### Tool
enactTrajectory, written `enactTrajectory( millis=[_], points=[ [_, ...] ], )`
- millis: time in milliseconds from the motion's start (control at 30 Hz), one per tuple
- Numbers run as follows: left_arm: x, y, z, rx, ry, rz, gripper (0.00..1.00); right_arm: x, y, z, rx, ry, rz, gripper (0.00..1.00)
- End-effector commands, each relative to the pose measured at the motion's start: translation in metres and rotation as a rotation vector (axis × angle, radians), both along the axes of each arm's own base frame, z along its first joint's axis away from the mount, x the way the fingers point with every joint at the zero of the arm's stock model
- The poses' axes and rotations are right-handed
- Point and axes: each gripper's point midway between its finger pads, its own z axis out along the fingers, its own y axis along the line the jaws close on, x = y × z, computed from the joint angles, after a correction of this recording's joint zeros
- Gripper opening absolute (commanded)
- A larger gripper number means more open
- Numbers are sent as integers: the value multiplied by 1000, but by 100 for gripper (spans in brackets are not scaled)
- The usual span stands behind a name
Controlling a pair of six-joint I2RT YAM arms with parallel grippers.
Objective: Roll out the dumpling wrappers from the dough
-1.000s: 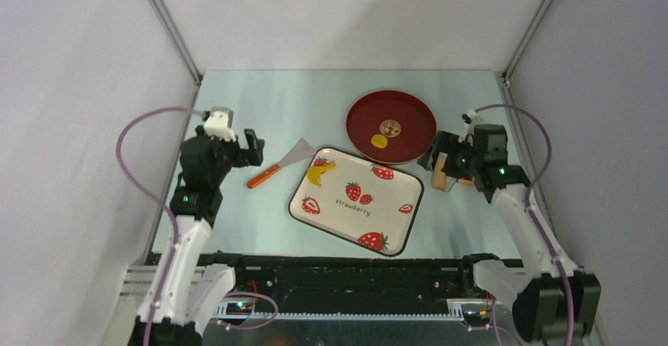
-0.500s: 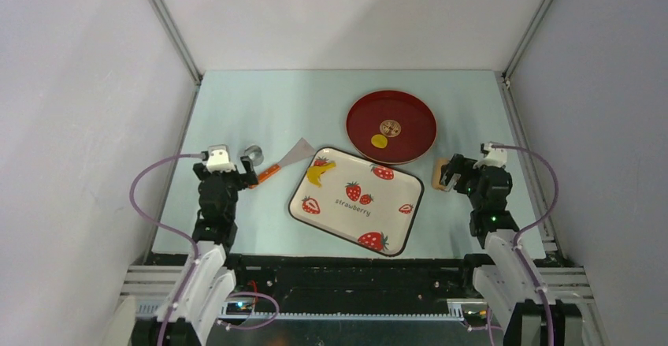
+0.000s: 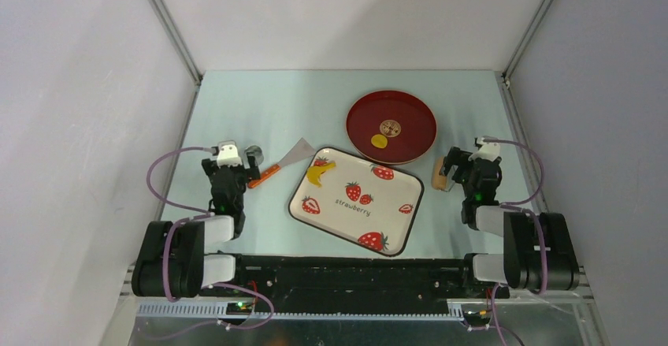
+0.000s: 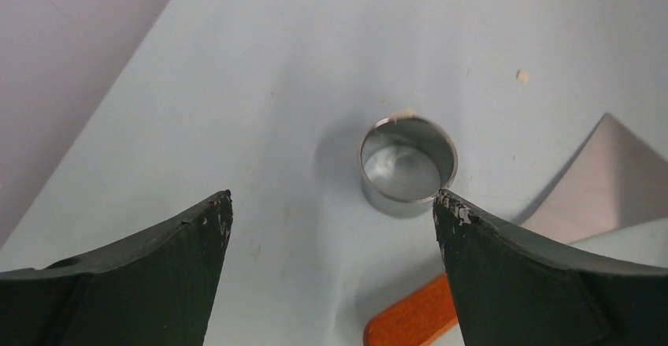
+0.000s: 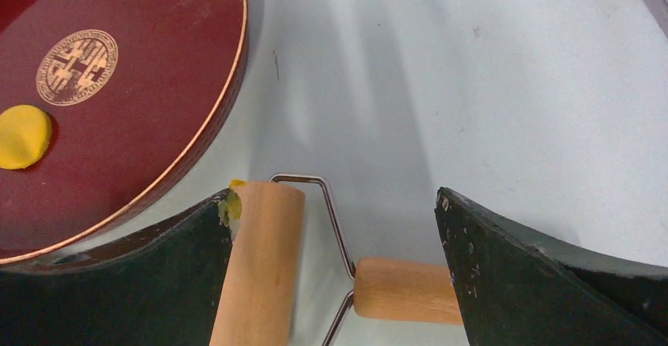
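A small round yellow dumpling wrapper (image 3: pixel 379 141) lies on the red plate (image 3: pixel 410 113); it also shows in the right wrist view (image 5: pixel 24 135). A banana-shaped yellow dough scrap (image 3: pixel 318 173) lies on the strawberry tray (image 3: pixel 394 204). My left gripper (image 4: pixel 331 204) is open and empty, low over the table, just short of a metal ring cutter (image 4: pixel 408 165). My right gripper (image 5: pixel 335 200) is open above a wooden roller (image 5: pixel 260 267) with its handle (image 5: pixel 406 289) lying on the table between the fingers. A bit of yellow dough sticks to the roller's end.
A scraper with an orange handle (image 3: pixel 264 176) and metal blade (image 3: pixel 298 152) lies left of the tray; its handle also shows in the left wrist view (image 4: pixel 410 318). Both arms are folded back low at the table's near edge. Enclosure walls stand on both sides.
Both arms have drawn back and folded down toward their bases. The ring cutter now stands free by the scraper and the roller lies on the table by the plate.
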Motion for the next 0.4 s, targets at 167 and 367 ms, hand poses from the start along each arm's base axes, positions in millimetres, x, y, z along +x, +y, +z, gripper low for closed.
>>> enactTrajectory(
  millis=[167,367],
  points=[
    [17,8,53,1,-203,37,100,21,2,31,-71,-167,41,99],
    [17,8,53,1,-202,37,100,21,2,31,-72,-168,41,99]
  ],
)
